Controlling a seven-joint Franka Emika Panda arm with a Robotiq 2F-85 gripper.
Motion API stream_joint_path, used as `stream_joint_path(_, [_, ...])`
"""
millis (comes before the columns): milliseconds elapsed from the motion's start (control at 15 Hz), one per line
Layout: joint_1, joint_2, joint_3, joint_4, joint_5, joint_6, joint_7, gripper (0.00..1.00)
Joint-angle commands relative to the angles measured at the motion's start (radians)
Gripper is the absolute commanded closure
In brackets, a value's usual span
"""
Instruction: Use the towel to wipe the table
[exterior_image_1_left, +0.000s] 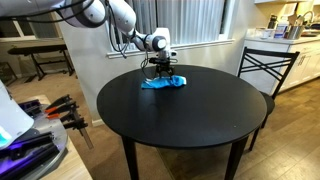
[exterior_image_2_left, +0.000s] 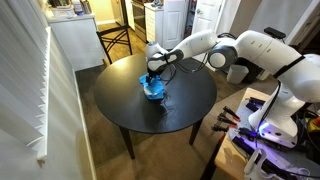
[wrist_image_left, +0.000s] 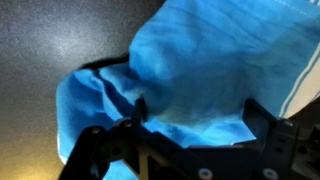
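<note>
If the wipe is to do any good, I'd say the claw (exterior_image_1_left: 160, 70) has to bear down evenly on the blue towel (exterior_image_1_left: 162, 82) and drag it flat, not lift it. The cloth is bunched into a small heap, so only a narrow patch would rub the dark round counter (exterior_image_1_left: 180, 115). A slow, low sweep across the bare top would cover more than a quick jab. Too light a press and the towel may slip out and be left behind. Too steep an angle and the fingers may scrape the top. The heap also sits well in from the counter's rim, though a long stroke that way could push it off the edge. Keeping well inside looks the safer line to me.

In both exterior views the claw (exterior_image_2_left: 152, 76) stands directly over the towel (exterior_image_2_left: 152, 89), pointing straight down, low enough that it seems to touch the cloth. The wrist view fills with the towel (wrist_image_left: 200, 70), crumpled and folded, with a pale stripe along one side. There the claw (wrist_image_left: 180, 140) shows its dark fingers (wrist_image_left: 95, 150) spread well apart, with cloth lying between and beyond them. It looks open, straddling the heap, not pinching it, though the folds hide the very tips. The towel rests on the counter (exterior_image_2_left: 185, 105), not lifted.
</note>
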Motion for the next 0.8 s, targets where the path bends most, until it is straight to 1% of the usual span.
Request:
stream_joint_path(0, [-0.003,0.062,0.017,0.111,0.017,-0.083,-0.051,0.0])
stream_joint_path(67, [-0.004,0.076,0.018,0.131,0.015,-0.096,-0.062,0.25])
stream_joint_path(133, [-0.003,0.09,0.018,0.153,0.014,-0.108,-0.071,0.26])
stream_joint_path(200, [-0.003,0.099,0.019,0.168,0.014,-0.119,-0.079,0.32])
stream_joint_path(267, [-0.007,0.099,0.027,0.168,0.005,-0.121,-0.083,0.4])
stream_joint_path(733, [-0.007,0.127,0.027,0.219,0.008,-0.149,-0.1,0.85])
